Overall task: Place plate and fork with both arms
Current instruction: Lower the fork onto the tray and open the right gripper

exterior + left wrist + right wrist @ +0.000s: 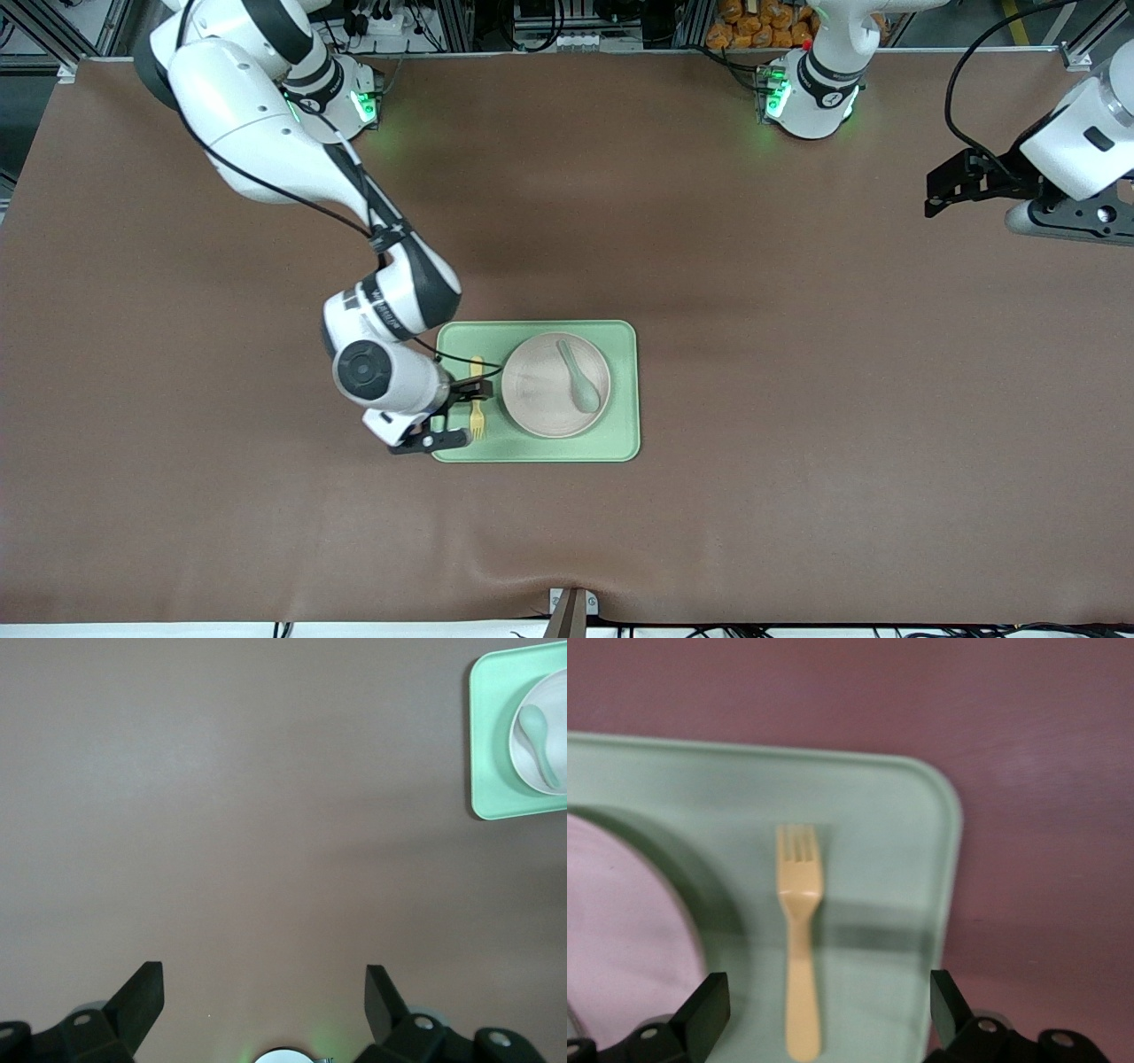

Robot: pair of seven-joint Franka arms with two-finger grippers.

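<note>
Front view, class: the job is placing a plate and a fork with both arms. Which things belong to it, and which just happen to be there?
Belong to the job:
- plate, on the tray
- fork, on the tray beside the plate
- right gripper, open over the fork
- left gripper, open, waiting over bare table

Just there:
- tray
- spoon, lying in the plate

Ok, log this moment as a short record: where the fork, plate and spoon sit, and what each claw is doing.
tray: light green tray flat on the brown table
plate: plate on the tray
spoon: green spoon lying in the plate
fork: fork flat on the tray beside the plate, toward the right arm's end, tines pointing toward the front camera
right claw: right claw open, low over the fork, not gripping it
left claw: left claw open, empty, waiting over bare table at the left arm's end
</note>
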